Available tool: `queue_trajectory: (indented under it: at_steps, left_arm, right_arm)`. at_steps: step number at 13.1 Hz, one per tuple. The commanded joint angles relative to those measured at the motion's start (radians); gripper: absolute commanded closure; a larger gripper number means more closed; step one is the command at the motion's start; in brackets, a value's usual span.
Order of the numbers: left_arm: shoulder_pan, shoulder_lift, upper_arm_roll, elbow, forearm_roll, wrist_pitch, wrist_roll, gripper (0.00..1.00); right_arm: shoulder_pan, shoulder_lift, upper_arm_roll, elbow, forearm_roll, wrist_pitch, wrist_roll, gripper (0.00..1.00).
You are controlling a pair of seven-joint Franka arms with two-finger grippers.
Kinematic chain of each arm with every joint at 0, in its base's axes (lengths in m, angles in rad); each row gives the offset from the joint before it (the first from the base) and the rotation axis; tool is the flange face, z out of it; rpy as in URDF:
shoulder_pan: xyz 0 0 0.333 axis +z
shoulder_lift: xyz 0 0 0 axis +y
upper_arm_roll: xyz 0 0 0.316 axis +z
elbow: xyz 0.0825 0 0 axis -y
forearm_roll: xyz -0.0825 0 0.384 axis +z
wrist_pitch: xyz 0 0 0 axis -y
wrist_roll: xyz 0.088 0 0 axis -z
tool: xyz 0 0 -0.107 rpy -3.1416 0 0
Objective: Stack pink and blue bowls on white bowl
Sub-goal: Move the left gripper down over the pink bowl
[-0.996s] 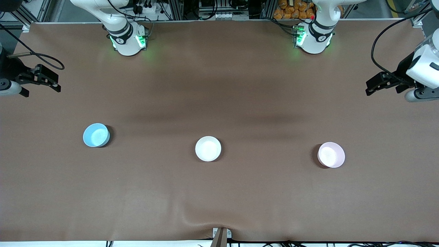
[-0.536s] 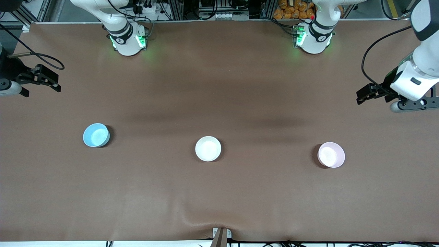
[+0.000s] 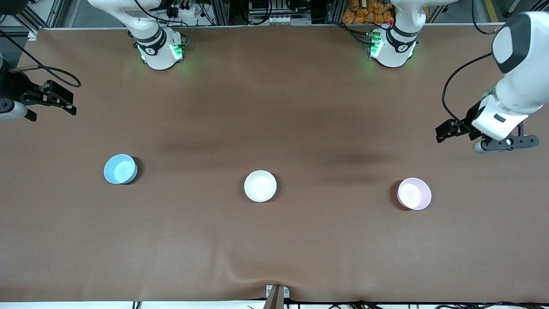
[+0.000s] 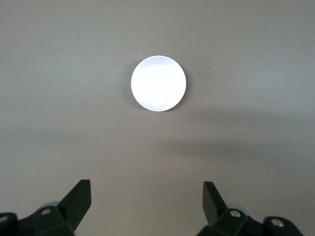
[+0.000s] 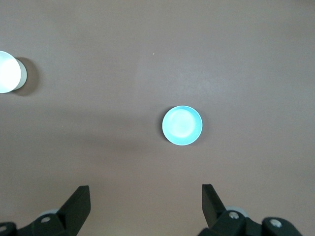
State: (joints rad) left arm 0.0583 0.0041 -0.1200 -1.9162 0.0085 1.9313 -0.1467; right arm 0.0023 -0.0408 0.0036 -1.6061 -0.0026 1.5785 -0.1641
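Front view is showing three bowls sitting apart in a loose row across the brown table cover, all upright and none stacked. The white bowl is resting in the middle. The blue bowl is lying well apart from it toward my right arm's end of the table, slightly farther from the front camera. The pink bowl is sitting well apart toward my left arm's end, slightly nearer to that camera than the white one.

I am holding my left gripper up in the air over bare cover at my left arm's end, and its fingers are standing spread wide with nothing between them. Through my left wrist camera I am seeing those two dark fingertips parted, with one pale bowl lying on the cover between and ahead of them; its colour is washing out to white there.

My right gripper is hanging over the edge of the table at my right arm's end, waiting, fingers released and grasping nothing. My right wrist camera is showing its fingertips wide apart, the blue bowl ahead of them, and the white bowl at the frame's edge.
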Motion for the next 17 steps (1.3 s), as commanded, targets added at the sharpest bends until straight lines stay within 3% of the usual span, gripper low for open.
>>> queue_trajectory:
  at_steps: [1,12,17]
  left_arm:
    - [0.026,0.054,-0.003,-0.006,0.007,0.061,0.027,0.00]
    - [0.121,0.405,-0.001,-0.011,0.008,0.448,0.081,0.00]
    - [0.133,0.497,-0.003,-0.009,-0.007,0.566,0.072,0.00]
  right_arm:
    - [0.028,-0.014,-0.036,0.000,0.016,-0.012,0.005,0.00]
    - [0.024,-0.010,-0.036,0.002,0.018,-0.011,0.005,0.00]
    - [0.024,-0.011,-0.036,0.002,0.018,-0.011,0.005,0.00]
